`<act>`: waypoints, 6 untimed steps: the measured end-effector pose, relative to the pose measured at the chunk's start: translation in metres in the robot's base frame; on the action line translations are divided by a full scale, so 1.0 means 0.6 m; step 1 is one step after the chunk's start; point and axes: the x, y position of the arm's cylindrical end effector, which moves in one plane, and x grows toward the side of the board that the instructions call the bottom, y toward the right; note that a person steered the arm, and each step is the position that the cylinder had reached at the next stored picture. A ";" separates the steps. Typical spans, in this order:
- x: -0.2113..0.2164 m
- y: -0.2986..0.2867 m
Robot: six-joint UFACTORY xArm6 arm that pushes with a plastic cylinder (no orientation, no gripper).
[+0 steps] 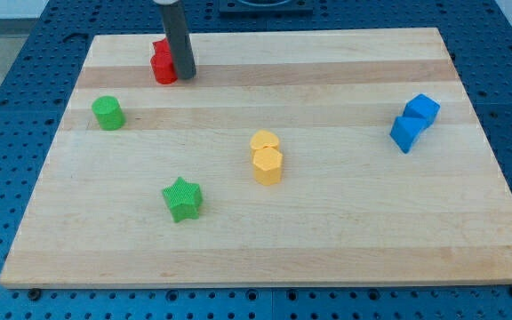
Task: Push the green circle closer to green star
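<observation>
We have not begun the push: the green circle [108,113] sits near the desk's [345,240] left edge, well apart from the green star [182,198] toward the bottom edge, while our tip [185,75], with no gripper to open or clench, rests beside the red blocks [163,62] near the top edge.

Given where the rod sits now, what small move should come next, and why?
Probably slide my tip toward the view's left, above the green circle block. It sits by the red blocks, while the green star block lies toward the view's lower right of the circle.
</observation>
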 end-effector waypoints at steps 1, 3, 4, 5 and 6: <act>-0.035 -0.003; 0.144 -0.019; 0.175 -0.061; 0.157 -0.083; 0.094 -0.117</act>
